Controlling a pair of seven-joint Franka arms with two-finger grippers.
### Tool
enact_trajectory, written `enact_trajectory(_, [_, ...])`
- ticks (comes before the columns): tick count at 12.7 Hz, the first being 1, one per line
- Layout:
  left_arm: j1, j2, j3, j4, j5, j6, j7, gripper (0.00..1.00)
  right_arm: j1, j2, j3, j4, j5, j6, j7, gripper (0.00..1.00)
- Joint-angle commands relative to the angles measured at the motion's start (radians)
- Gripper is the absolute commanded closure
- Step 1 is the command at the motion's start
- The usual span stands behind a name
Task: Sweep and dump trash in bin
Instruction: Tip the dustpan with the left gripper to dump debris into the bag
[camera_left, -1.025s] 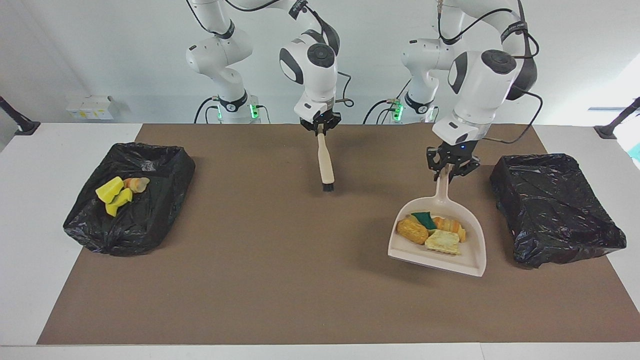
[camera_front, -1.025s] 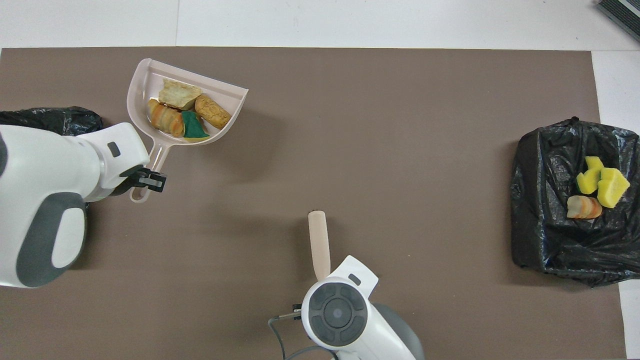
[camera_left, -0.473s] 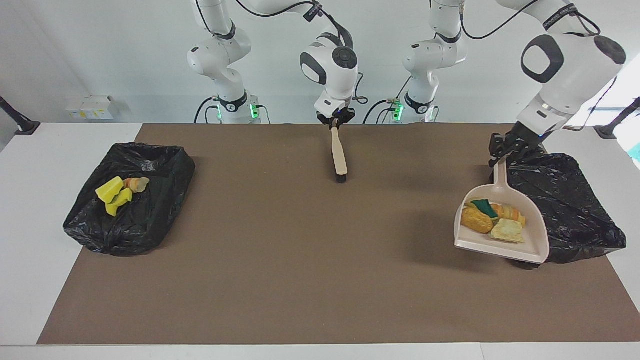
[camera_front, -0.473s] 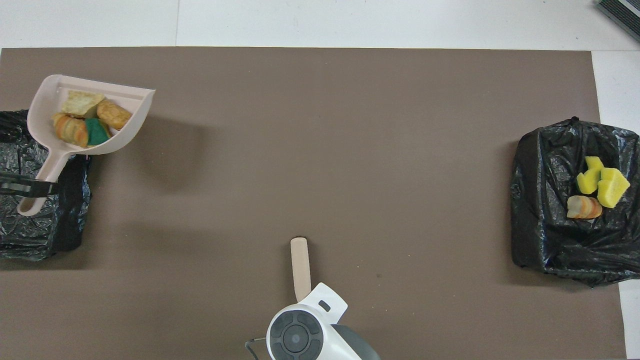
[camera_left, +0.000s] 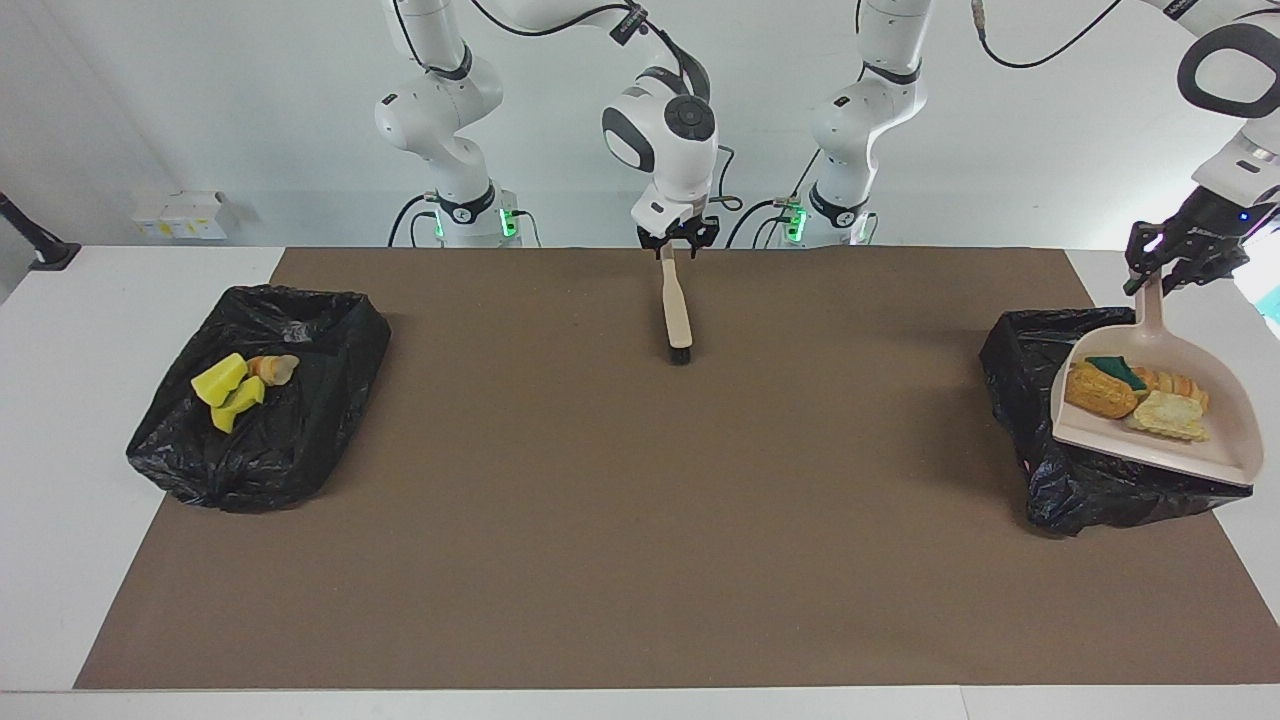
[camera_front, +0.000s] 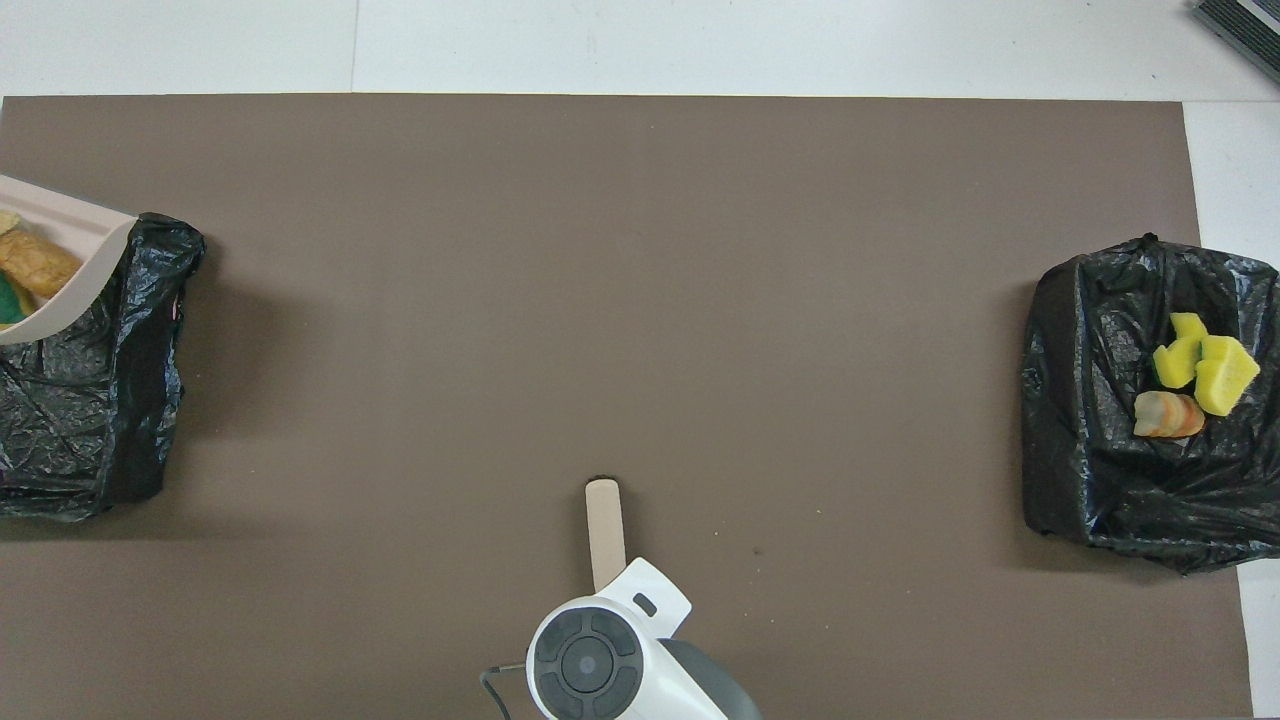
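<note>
My left gripper (camera_left: 1172, 262) is shut on the handle of the beige dustpan (camera_left: 1215, 380), which it holds in the air over the black-bagged bin (camera_left: 1085, 485) at the left arm's end. In the pan lies trash (camera_left: 1098, 392): tan-orange lumps, a pale chunk and a green-backed sponge. In the overhead view only the pan's corner (camera_front: 70, 215) and some trash (camera_front: 35, 265) show at the edge. My right gripper (camera_left: 676, 240) is at the top of the brush (camera_left: 677, 305), whose bristles touch the mat.
A second black-bagged bin (camera_left: 290, 430) at the right arm's end holds yellow sponge chunks (camera_left: 225, 385) and a bread-like lump (camera_left: 272, 368). The brown mat (camera_left: 600, 520) covers the table between the two bins.
The left arm has carried the loaded dustpan from over the mat, up and over the bin at its end. The right arm drew the brush closer to the robots, and its gripper is now opening.
</note>
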Motion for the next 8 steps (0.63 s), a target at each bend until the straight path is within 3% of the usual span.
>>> enact_trajectory(1, [0.048, 0.061, -0.014, 0.093, 0.141, -0.042, 0.134, 1.0, -0.069, -0.007, 0.001, 0.108, -0.025, -0.128, 0.008, 0.0])
enact_trajectory(6, [0.039, 0.071, -0.014, 0.105, 0.393, -0.034, 0.308, 1.0, -0.237, -0.001, 0.002, 0.344, -0.101, -0.399, -0.181, 0.0])
enact_trajectory(8, [0.033, 0.073, -0.022, 0.111, 0.481, -0.04, 0.353, 1.0, -0.271, 0.001, 0.001, 0.418, -0.174, -0.455, -0.251, 0.0])
